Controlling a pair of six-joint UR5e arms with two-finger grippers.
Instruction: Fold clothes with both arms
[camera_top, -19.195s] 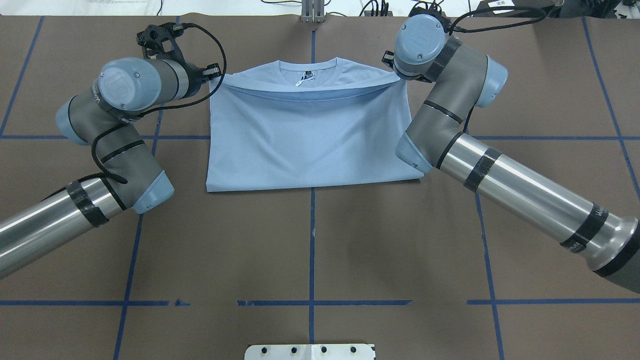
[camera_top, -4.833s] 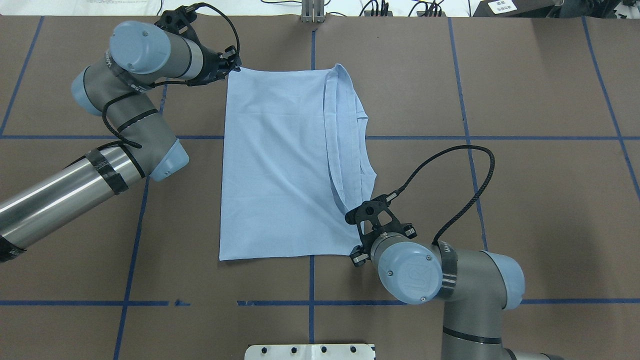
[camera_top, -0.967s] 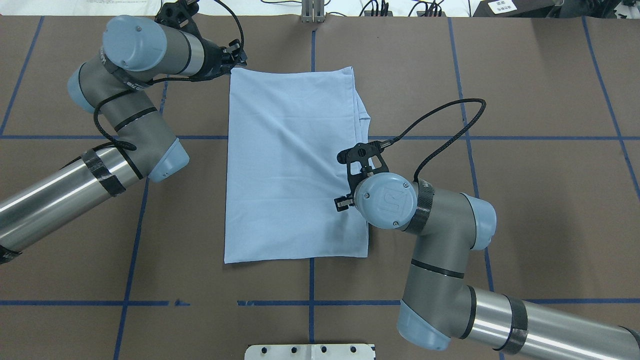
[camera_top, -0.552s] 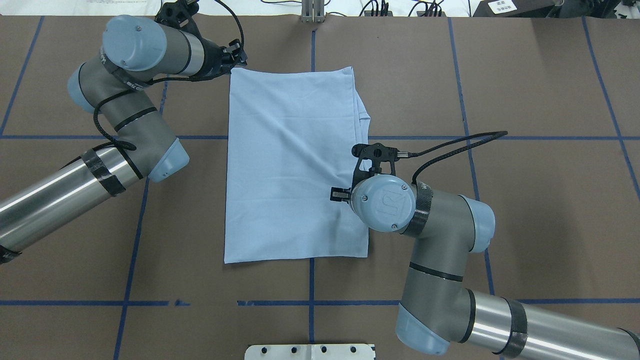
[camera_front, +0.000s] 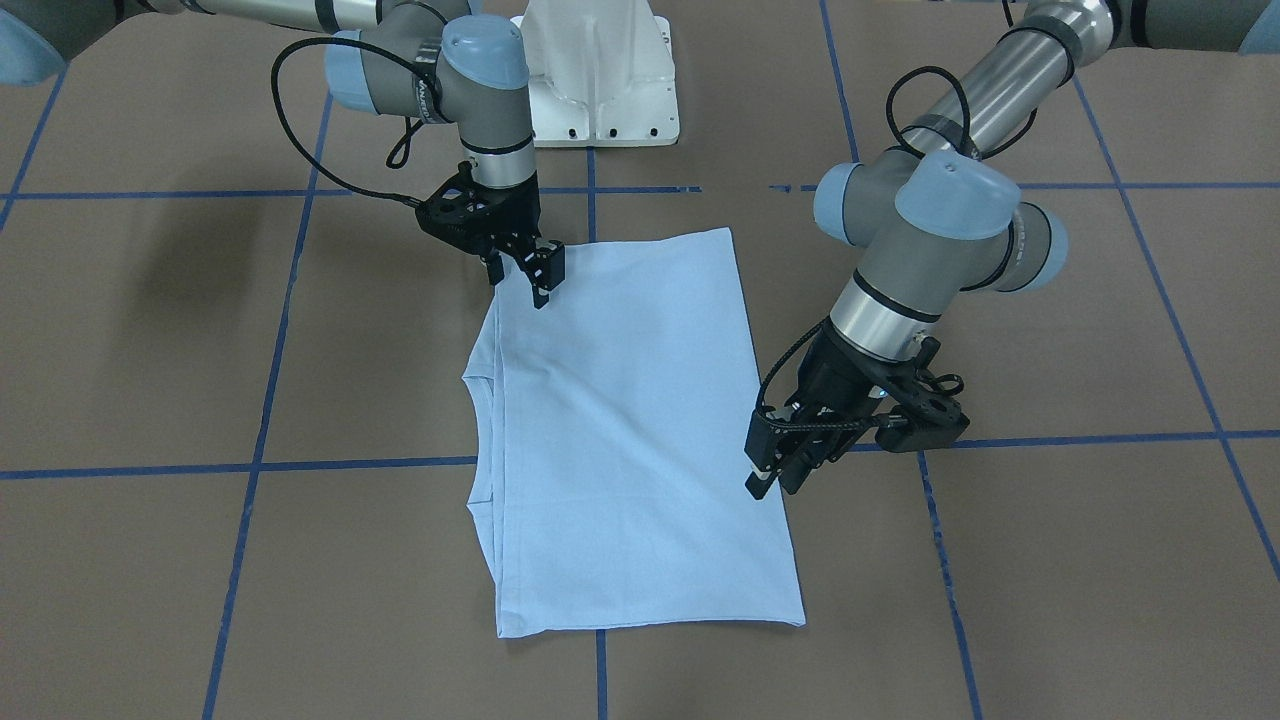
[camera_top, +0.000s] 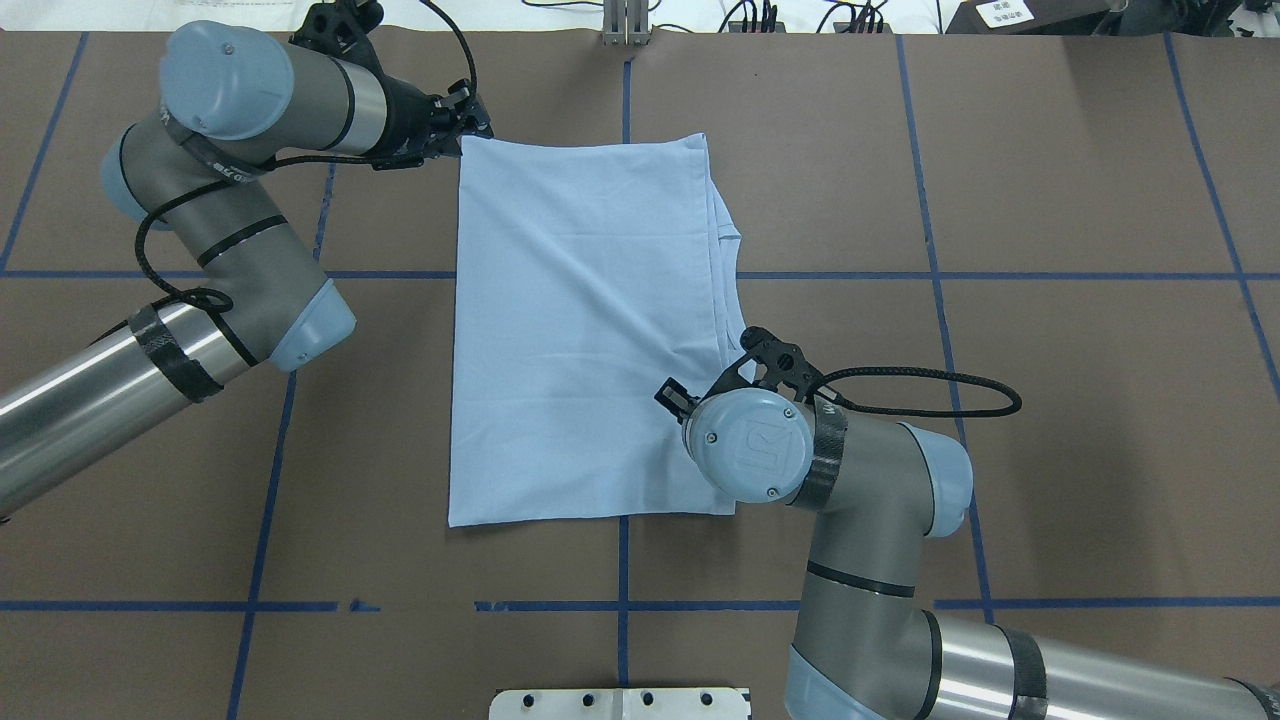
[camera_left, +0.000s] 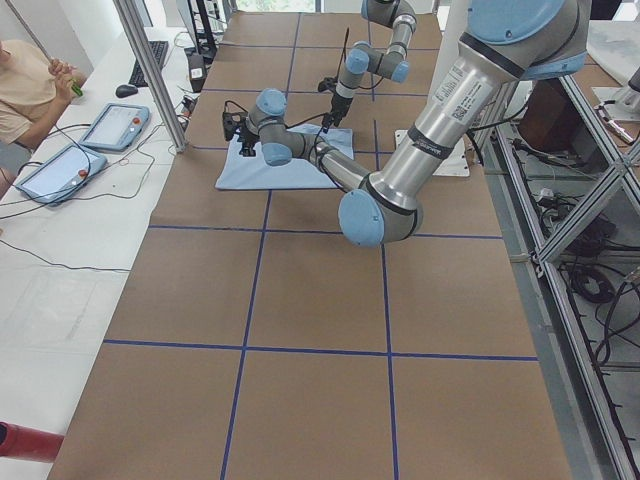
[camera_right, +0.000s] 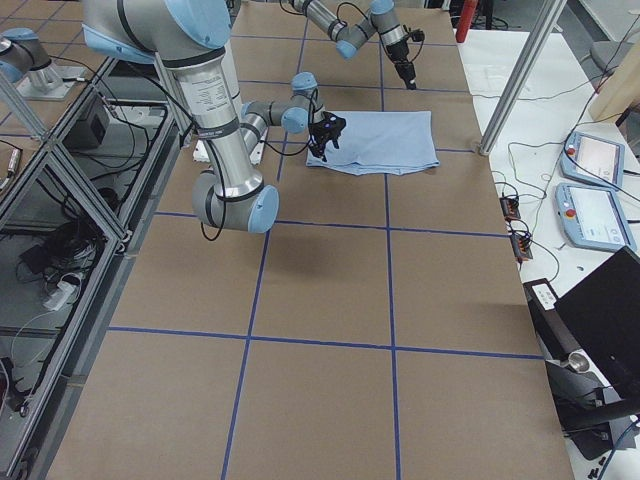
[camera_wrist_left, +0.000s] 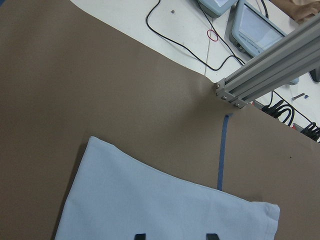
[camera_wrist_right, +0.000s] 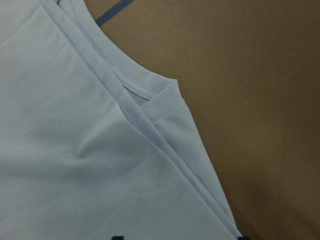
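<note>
The left gripper's (camera_front: 773, 478) fingertips (camera_wrist_left: 212, 236) stand apart with nothing between them. It hangs over the left side of the T-shirt (camera_top: 580, 330), toward the far corner. The tips are clear of the cloth. The right gripper (camera_front: 520, 280) is spread too, and empty. One finger (camera_front: 545, 285) points down at the shirt's right edge, on the half nearer the robot, close to the neck band (camera_wrist_right: 102, 52) and the stacked layers beside it.

The shirt lies flat as a tall folded rectangle in the middle of the table (camera_top: 1000, 450), its plain side up. The neck edge peeks out along its right side.

The left arm (camera_top: 230, 250) reaches in from the robot's left and bends toward the far edge. The right arm (camera_top: 860, 520) comes in low from the near right and doubles back over the cloth.

The tabletop is covered in brown paper, marked into big squares by blue tape lines (camera_top: 700, 605). The white pedestal (camera_front: 600, 80) sits at the robot's side. An aluminium post (camera_wrist_left: 265, 75) rises at the far edge. Beyond it is a white bench with two tablets (camera_left: 112, 125), and a person (camera_left: 30, 85) sits beside them.
</note>
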